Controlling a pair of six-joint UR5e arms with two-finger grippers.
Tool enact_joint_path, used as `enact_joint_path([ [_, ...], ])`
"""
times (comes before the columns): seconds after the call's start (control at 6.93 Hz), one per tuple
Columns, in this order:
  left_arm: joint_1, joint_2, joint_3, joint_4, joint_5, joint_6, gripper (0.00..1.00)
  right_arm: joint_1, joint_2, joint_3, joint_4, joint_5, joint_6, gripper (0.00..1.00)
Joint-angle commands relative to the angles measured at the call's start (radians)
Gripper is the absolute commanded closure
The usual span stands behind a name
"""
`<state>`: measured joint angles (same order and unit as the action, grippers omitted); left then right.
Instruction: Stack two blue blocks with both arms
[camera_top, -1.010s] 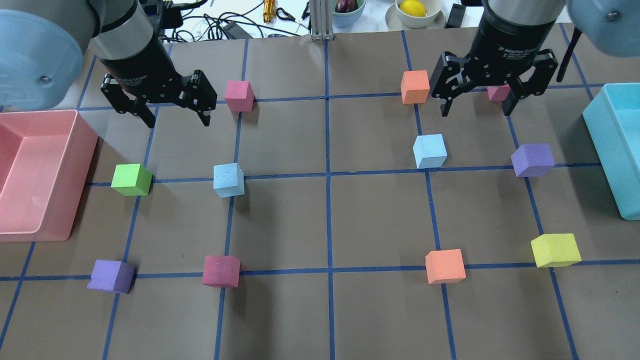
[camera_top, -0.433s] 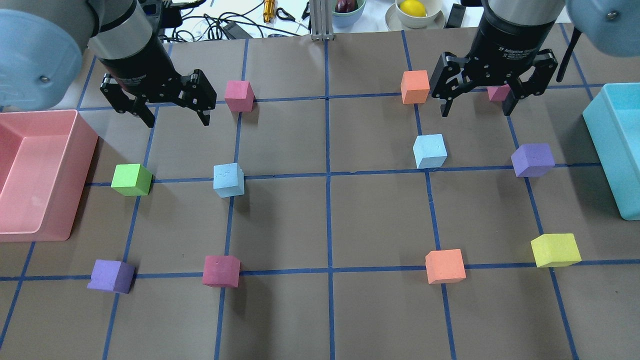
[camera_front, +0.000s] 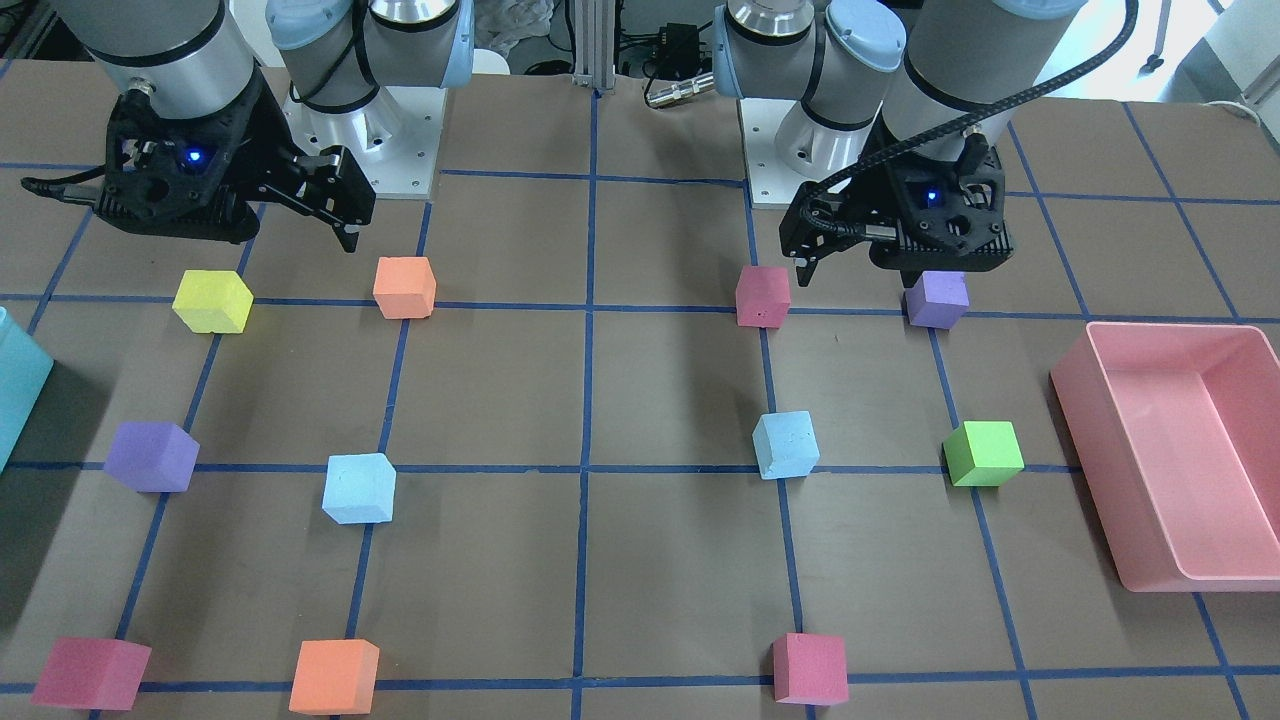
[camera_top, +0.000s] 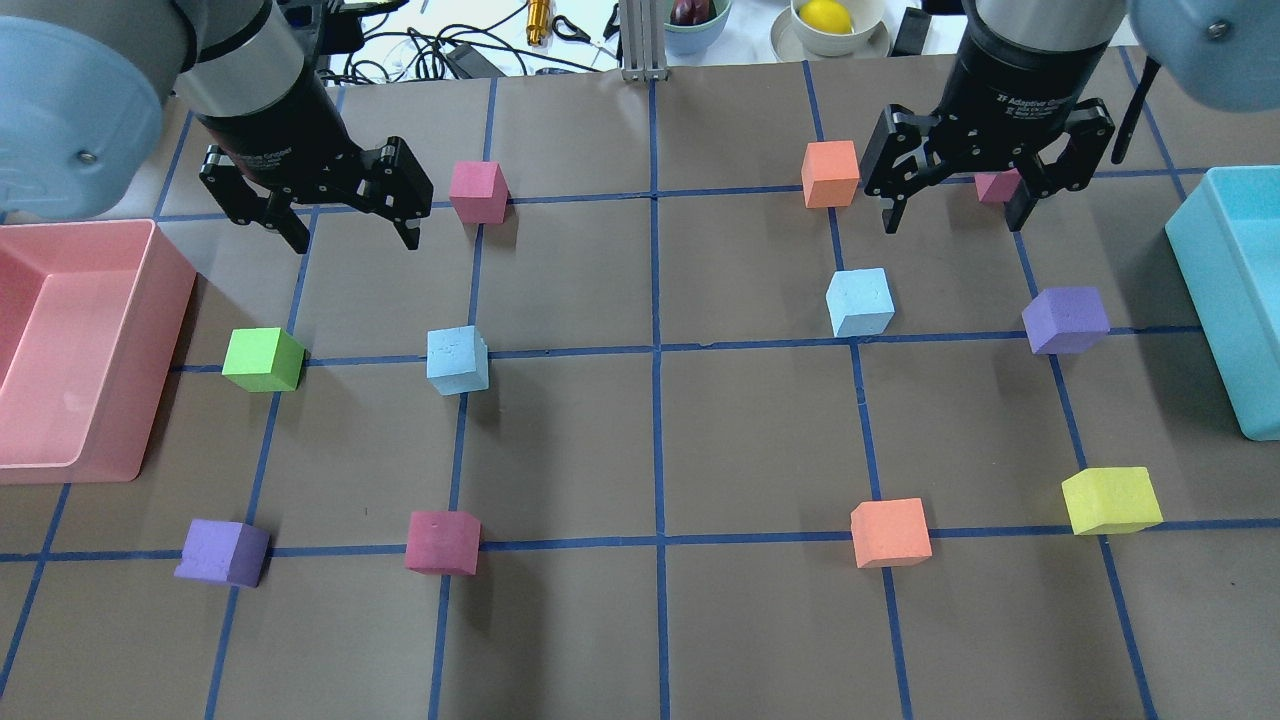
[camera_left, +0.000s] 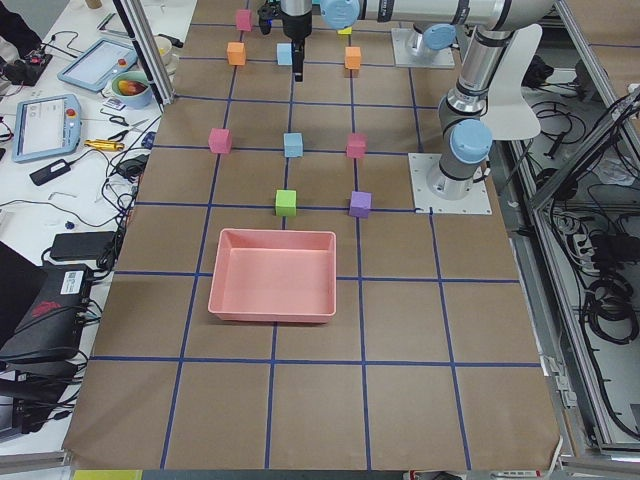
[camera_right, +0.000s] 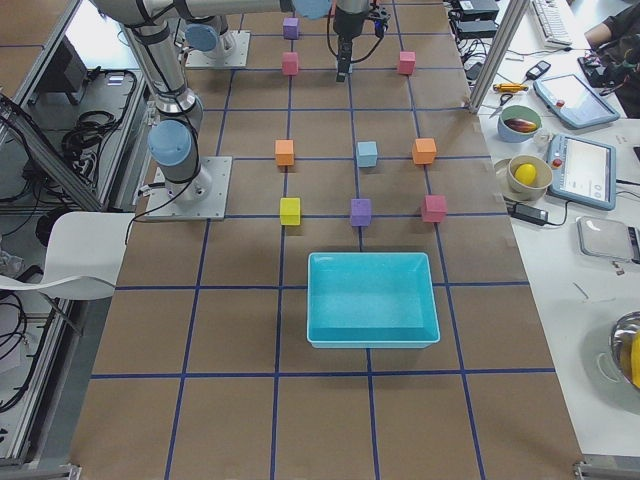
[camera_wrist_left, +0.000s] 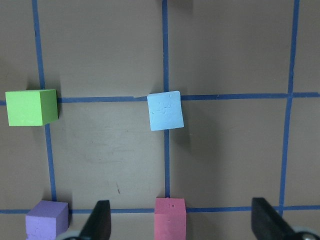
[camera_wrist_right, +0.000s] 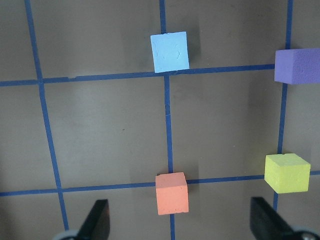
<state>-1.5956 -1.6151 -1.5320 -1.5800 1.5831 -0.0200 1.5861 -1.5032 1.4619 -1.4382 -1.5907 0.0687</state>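
Observation:
Two pale sky-blue blocks rest apart on the brown table. One (camera_top: 458, 360) is left of centre, and also shows in the front view (camera_front: 785, 445) and the left wrist view (camera_wrist_left: 165, 111). The other (camera_top: 860, 302) is right of centre, and also shows in the front view (camera_front: 359, 488) and the right wrist view (camera_wrist_right: 170, 52). My left gripper (camera_top: 355, 240) hovers open and empty, behind and left of the left block. My right gripper (camera_top: 953, 222) hovers open and empty, behind and right of the right block.
A pink bin (camera_top: 100, 350) stands at the left edge and a teal bin (camera_top: 1230, 300) at the right edge. Other cubes lie on the grid: green (camera_top: 262, 359), pink (camera_top: 478, 191), orange (camera_top: 830, 173), pink, purple (camera_top: 1065, 319), yellow (camera_top: 1110, 499), orange (camera_top: 890, 532), crimson (camera_top: 442, 542), purple (camera_top: 222, 551).
Both grippers have barely moved and stay open. No block has moved.

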Motion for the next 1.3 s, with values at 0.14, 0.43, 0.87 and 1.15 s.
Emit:
enact_joint_path([
  [0.14, 0.003, 0.000, 0.006, 0.000, 0.000, 0.000, 0.00, -0.006, 0.185, 0.000, -0.181, 0.006, -0.001, 0.00],
  [0.43, 0.003, 0.000, 0.006, 0.000, 0.000, 0.000, 0.00, -0.006, 0.286, 0.000, -0.321, -0.002, -0.004, 0.00],
  [0.87, 0.005, 0.000, 0.007, 0.000, 0.000, 0.000, 0.00, -0.006, 0.363, 0.068, -0.477, -0.003, -0.076, 0.00],
  [1.15, 0.005, 0.001, 0.006, 0.000, 0.000, 0.000, 0.00, -0.018, 0.362, 0.260, -0.728, -0.002, -0.133, 0.00],
])
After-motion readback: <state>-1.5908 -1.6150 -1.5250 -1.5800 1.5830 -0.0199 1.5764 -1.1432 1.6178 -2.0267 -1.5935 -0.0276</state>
